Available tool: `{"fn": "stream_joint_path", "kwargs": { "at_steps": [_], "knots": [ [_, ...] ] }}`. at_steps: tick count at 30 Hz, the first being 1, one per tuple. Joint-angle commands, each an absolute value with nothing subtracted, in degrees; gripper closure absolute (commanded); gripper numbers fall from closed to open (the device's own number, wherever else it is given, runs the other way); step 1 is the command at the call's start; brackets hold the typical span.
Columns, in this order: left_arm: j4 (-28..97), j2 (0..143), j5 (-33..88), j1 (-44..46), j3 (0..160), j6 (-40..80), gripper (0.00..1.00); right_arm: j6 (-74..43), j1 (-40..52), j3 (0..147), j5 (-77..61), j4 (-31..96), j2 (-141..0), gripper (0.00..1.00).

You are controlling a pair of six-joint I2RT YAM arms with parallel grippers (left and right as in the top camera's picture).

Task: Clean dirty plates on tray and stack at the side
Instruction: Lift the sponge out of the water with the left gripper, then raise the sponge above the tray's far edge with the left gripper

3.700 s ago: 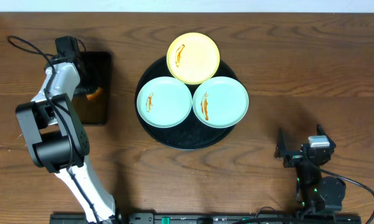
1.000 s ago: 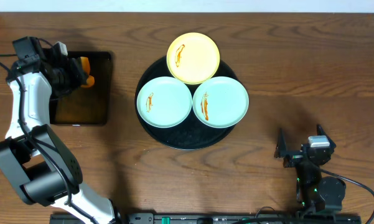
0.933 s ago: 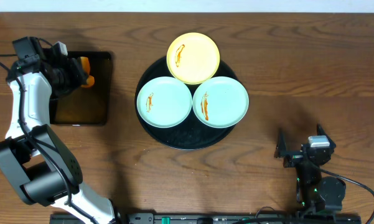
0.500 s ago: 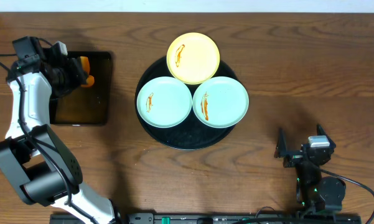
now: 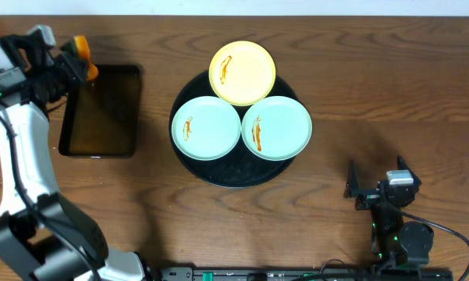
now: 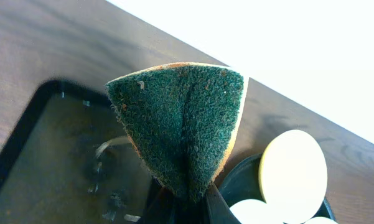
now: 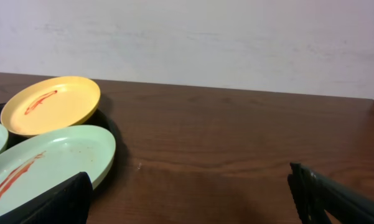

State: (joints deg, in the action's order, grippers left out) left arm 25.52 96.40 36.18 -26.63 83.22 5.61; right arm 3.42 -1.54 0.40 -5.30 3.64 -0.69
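Left gripper [image 6: 182, 208] is clamped tight on a sponge [image 6: 183, 121], which is pinched at its lower edge so it folds into a wedge, green scouring side facing the wrist camera with an orange-yellow edge showing. From overhead it hangs by the far-left corner of the rectangular black tray [image 5: 100, 155], which holds brownish liquid. Over at centre, the round black tray [image 5: 234, 178] carries all three plates: the yellow plate [image 5: 243, 72] at the back (overhanging the far rim) and two mint-green plates side by side in front, left [image 5: 206, 128] and right [image 5: 276, 127]. Each has an orange-brown sauce streak. The right gripper [image 7: 187, 208] is raised over the near right of the wooden surface [image 5: 374, 78], well apart from the plates, with its jaws spread wide and nothing between them.
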Motion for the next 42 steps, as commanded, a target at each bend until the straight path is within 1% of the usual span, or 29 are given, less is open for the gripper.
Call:
{"fn": "stream_joint_path", "kwargs": {
  "at_steps": [1, 3, 5, 8, 9, 12, 18, 21, 23, 24, 26, 28, 29, 32, 35, 39, 42],
  "knots": [
    [25.56, 99.46, 33.95, -25.89, 82.21, 4.56, 0.93, 3.92, -0.93, 0.32, -4.97, 3.88, -0.38, 0.01],
    [25.15, 103.57, 30.3, -25.8, 79.92, 4.58, 0.93, 3.92, -0.93, 0.32, -4.97, 3.88, -0.38, 0.01],
    [25.69, 107.98, 31.55, -25.93, 79.29, 5.13, 0.93, 3.92, -0.93, 0.32, -4.97, 3.88, -0.38, 0.01],
    [25.91, 111.63, 41.65, -26.24, 79.29, 5.17, 0.93, 3.92, -0.93, 0.32, -4.97, 3.88, -0.38, 0.01],
    [25.54, 111.66, 43.29, -26.35, 79.31, 5.19, 0.93, 3.92, -0.93, 0.32, -4.97, 3.88, -0.38, 0.01],
    [25.36, 109.32, 44.53, -27.05, 80.36, 5.23, 0.92, 3.92, -0.93, 0.32, -4.97, 3.88, -0.38, 0.01],
    [21.98, 98.02, 43.9, -28.71, 81.03, 9.54, 0.93, 3.92, -0.93, 0.32, -4.97, 3.88, -0.38, 0.01],
    [23.33, 95.74, 38.98, -27.77, 81.01, 9.5, 0.92, 3.92, -0.93, 0.32, -4.97, 3.88, -0.38, 0.01],
    [26.3, 97.19, 26.7, -26.0, 80.31, 8.84, 0.93, 3.92, -0.93, 0.32, -4.97, 3.88, -0.38, 0.01],
    [26.76, 98.74, 22.68, -25.36, 79.75, 8.84, 0.93, 3.92, -0.93, 0.32, -4.97, 3.88, -0.38, 0.01],
    [26.61, 102.83, 19.77, -24.62, 78.81, 8.25, 0.93, 3.92, -0.93, 0.32, -4.97, 3.88, -0.38, 0.01],
    [27.05, 107.42, 19.94, -24.56, 78.81, 7.6, 0.93, 3.92, -0.93, 0.32, -4.97, 3.88, -0.38, 0.01],
    [28.03, 110.56, 22.09, -24.73, 78.83, 7.57, 0.93, 3.92, -0.93, 0.32, -4.97, 3.88, -0.38, 0.01],
    [28.45, 110.85, 26.85, -24.99, 78.96, 7.64, 0.93, 3.92, -0.93, 0.32, -4.97, 3.88, -0.38, 0.01],
    [28.49, 106.72, 29.58, -24.99, 80.31, 9.17, 0.92, 3.92, -0.93, 0.32, -4.97, 3.88, -0.38, 0.01],
    [27.51, 98.83, 29.56, -24.86, 80.49, 9.34, 0.93, 3.92, -0.93, 0.32, -4.97, 3.88, -0.38, 0.01],
    [27.31, 96.27, 28.29, -24.67, 80.49, 7.68, 0.92, 3.92, -0.93, 0.32, -4.97, 3.88, -0.38, 0.01]
  ]
}}
